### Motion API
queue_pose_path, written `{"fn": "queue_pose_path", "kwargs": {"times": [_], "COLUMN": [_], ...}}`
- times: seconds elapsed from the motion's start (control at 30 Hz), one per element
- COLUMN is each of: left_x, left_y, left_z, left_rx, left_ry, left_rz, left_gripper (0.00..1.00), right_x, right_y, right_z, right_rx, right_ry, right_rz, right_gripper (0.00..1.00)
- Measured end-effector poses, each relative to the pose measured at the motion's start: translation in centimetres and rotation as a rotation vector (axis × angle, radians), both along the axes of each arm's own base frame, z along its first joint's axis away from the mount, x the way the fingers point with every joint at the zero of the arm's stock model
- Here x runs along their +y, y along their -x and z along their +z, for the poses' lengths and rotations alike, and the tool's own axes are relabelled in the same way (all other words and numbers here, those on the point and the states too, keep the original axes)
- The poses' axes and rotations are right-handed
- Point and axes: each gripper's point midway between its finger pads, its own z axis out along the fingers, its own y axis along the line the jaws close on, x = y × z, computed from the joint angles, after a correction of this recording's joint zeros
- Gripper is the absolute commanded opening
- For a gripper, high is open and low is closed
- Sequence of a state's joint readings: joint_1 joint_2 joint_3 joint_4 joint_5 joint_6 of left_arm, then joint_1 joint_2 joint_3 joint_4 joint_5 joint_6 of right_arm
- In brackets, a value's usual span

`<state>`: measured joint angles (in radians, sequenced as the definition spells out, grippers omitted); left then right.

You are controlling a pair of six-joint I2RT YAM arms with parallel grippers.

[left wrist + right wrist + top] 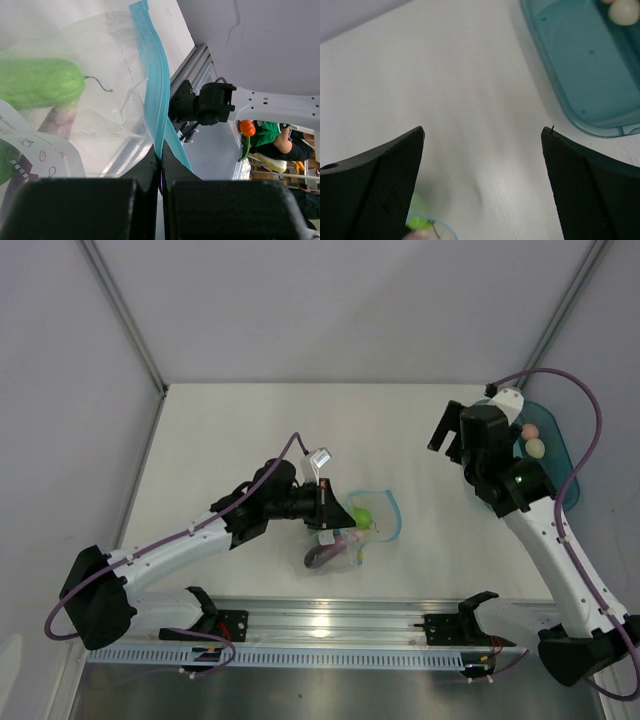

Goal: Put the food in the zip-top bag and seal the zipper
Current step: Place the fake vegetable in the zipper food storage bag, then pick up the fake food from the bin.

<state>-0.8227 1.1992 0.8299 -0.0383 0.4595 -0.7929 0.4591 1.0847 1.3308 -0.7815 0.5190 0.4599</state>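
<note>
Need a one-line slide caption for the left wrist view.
Left gripper pinching the teal zipper of the clear bag, a green vegetable inside.

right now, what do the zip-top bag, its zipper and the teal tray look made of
Zip-top bag: thin clear plastic film, glossy; it crinkles and a green toy vegetable shows through.
Zipper: thicker teal-blue plastic strip, likely flexible since it curves.
Teal tray: apparently rigid translucent plastic, with a moulded rim.

One zip-top bag [380,525] with three food pieces [362,515] inside, one teal tray [565,465] holding one pink ball [530,430] and one egg [535,447].
</note>
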Motion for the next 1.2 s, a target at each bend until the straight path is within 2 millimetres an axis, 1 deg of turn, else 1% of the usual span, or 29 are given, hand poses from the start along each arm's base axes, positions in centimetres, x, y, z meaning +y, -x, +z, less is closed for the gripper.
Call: {"fn": "queue_pose_path", "kwargs": {"times": [0.13,0.2,0.27,0.33,0.43,0.53,0.6,0.67,0.8,0.87,0.97,1.07,1.2], "left_x": [-0.2,-0.2,-0.1,-0.1,-0.3,-0.7,-0.8,-0.9,-1.3,-1.6,-2.1,-2.6,-3.3], "left_y": [0.2,0.3,0.4,0.5,0.6,0.7,0.7,0.8,0.8,0.6,0.5,0.2,-0.1], "left_z": [-0.5,-0.8,-1.1,-1.3,-1.6,-2.1,-2.4,-2.8,-3.2,-3.3,-3.6,-3.8,-4.1], "left_rx": [0.011,0.015,0.02,0.025,0.033,0.046,0.056,0.066,0.078,0.085,0.094,0.103,0.115], "left_ry": [-0.001,-0.001,-0.005,-0.007,-0.006,-0.006,-0.01,-0.016,-0.018,-0.017,-0.016,-0.015,-0.011], "left_rz": [-0.017,-0.022,-0.025,-0.031,-0.044,-0.064,-0.071,-0.079,-0.093,-0.103,-0.115,-0.127,-0.137], "left_gripper": [0.0,0.01,0.01,0.0,0.01,0.01,0.0,0.01,0.01,0.01,0.01,0.01,0.01], "right_x": [-5.3,-7.9,-10.8,-13.3,-17.2,-21.0,-23.0,-24.9,-27.3,-27.9,-28.5,-29.2,-30.0], "right_y": [-3.5,-5.1,-6.8,-8.0,-9.5,-10.4,-10.8,-11.1,-11.9,-12.5,-13.9,-15.3,-17.2], "right_z": [-0.1,-0.7,-1.7,-3.0,-5.5,-8.0,-9.3,-11.1,-14.8,-16.7,-18.8,-20.2,-20.9], "right_rx": [-0.049,-0.057,-0.056,-0.045,-0.015,0.007,0.013,0.027,0.06,0.083,0.103,0.116,0.115], "right_ry": [0.016,0.015,0.015,0.015,0.009,0.005,0.003,-0.001,-0.009,-0.005,0.004,0.022,0.073], "right_rz": [-0.223,-0.321,-0.423,-0.509,-0.627,-0.739,-0.799,-0.858,-0.933,-0.954,-0.972,-0.986,-1.002], "right_gripper": [0.99,0.99,1.0,0.99,0.99,0.98,0.96,0.93,0.91,0.91,0.9,0.89,0.89]}}
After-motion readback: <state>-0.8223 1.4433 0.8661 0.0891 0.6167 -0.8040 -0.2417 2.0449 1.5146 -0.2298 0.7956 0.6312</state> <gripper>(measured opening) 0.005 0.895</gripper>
